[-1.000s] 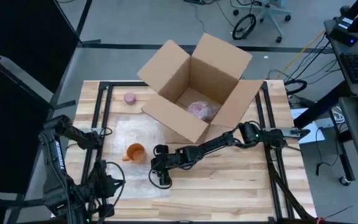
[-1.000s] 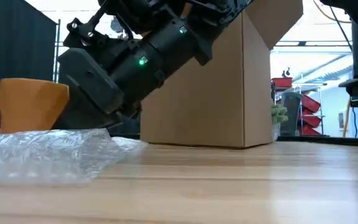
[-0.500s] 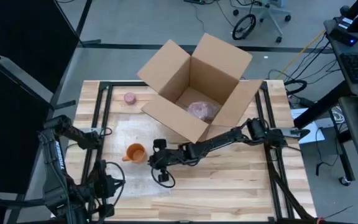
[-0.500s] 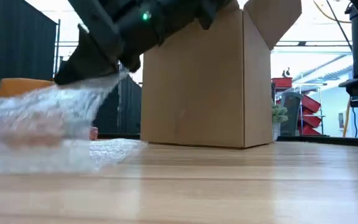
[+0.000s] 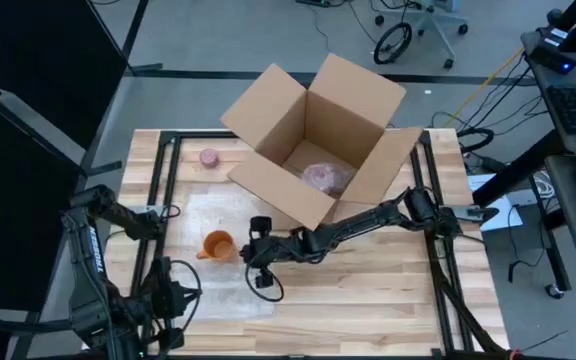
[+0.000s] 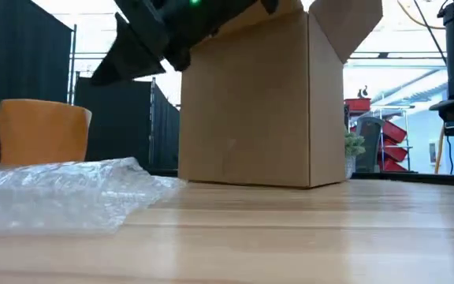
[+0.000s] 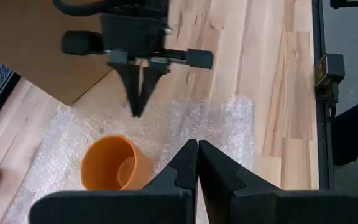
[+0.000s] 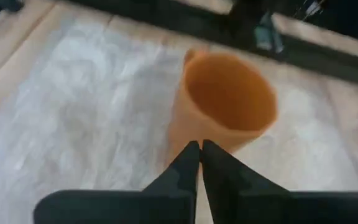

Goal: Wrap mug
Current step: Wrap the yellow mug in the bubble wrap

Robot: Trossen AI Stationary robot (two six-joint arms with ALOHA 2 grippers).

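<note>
An orange mug (image 5: 218,244) stood upright on a sheet of clear bubble wrap (image 5: 203,215) spread over the left-centre of a pale wooden table (image 5: 388,300), seen from overhead. In the low view the mug (image 6: 44,132) sat at the far left of the frame, with the crinkled bubble wrap (image 6: 77,189) bunched in front of it.

The right gripper (image 5: 257,262) reached in from the right of the overhead frame and hovered just beside the mug, on its right. Its two fingers were pressed together, holding nothing (the right wrist view showed them closed with the mug (image 8: 225,102) just beyond their tips). In the left wrist view the same gripper (image 7: 138,102) pointed down at the wrap near the mug (image 7: 114,165).

The left gripper (image 5: 168,300) waited at the lower left of the overhead frame, off the wrap, its fingers closed and empty.

An open cardboard box (image 5: 318,140) stood at upper centre, holding a bundle already wrapped in bubble wrap (image 5: 324,177). A small pink round object (image 5: 209,157) lay at the table's upper left.
</note>
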